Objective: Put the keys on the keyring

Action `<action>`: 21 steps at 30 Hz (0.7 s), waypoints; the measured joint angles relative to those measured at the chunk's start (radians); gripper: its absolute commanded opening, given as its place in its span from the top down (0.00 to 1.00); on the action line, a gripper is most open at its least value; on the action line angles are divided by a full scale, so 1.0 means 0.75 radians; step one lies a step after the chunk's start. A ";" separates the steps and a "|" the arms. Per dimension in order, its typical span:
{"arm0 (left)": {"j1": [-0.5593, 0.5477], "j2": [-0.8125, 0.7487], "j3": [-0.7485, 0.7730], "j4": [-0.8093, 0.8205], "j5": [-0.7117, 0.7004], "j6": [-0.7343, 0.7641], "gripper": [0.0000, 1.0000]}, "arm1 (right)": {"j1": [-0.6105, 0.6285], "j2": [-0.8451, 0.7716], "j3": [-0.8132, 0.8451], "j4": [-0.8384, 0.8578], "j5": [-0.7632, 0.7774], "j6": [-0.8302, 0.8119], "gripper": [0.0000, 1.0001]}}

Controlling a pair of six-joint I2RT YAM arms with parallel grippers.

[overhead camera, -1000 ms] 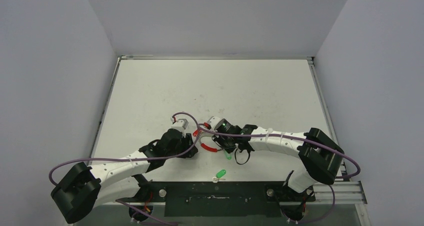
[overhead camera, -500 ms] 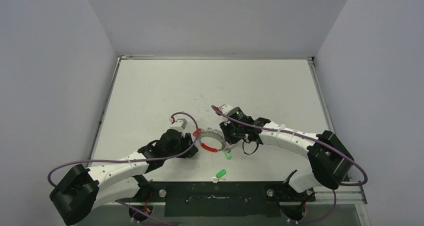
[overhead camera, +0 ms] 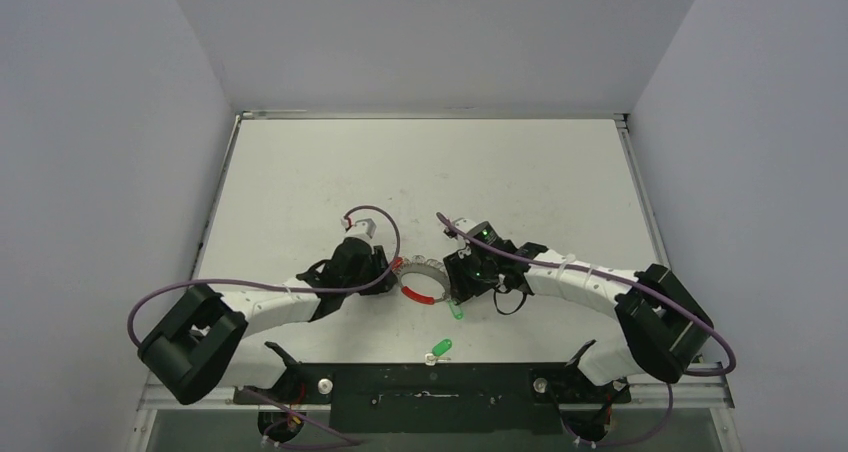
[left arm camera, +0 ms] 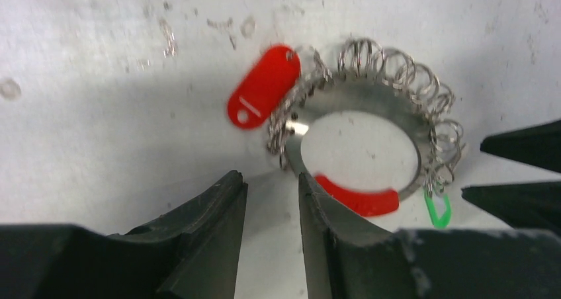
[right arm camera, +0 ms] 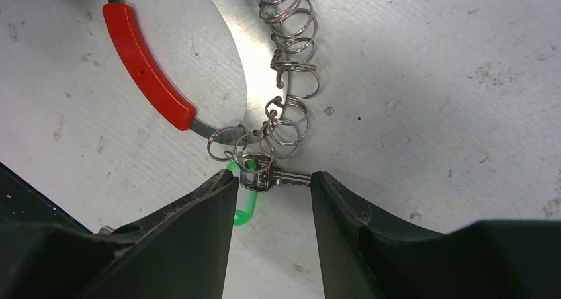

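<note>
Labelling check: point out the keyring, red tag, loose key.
keyring [left arm camera: 362,99], left wrist view, flat metal band
red tag [left arm camera: 263,86], left wrist view, tag's middle
loose key [overhead camera: 440,348], top view, green head

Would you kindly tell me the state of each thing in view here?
Large silvery keyring with red sleeve: flat on table.
Green-headed metal key: hooked on the keyring.
Second green-headed key: loose on table.
Left gripper: slightly open, empty.
Right gripper: open, straddling the hooked key.
</note>
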 measured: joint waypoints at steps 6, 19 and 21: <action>0.121 0.277 0.170 0.157 0.095 0.123 0.69 | -0.038 -0.080 -0.044 0.012 -0.033 0.016 0.50; 0.162 0.737 0.629 0.218 0.346 0.323 0.64 | -0.068 -0.277 -0.136 0.086 -0.083 -0.011 0.49; 0.162 0.725 0.629 0.201 0.350 0.334 0.61 | -0.073 -0.232 -0.146 0.110 -0.090 0.009 0.49</action>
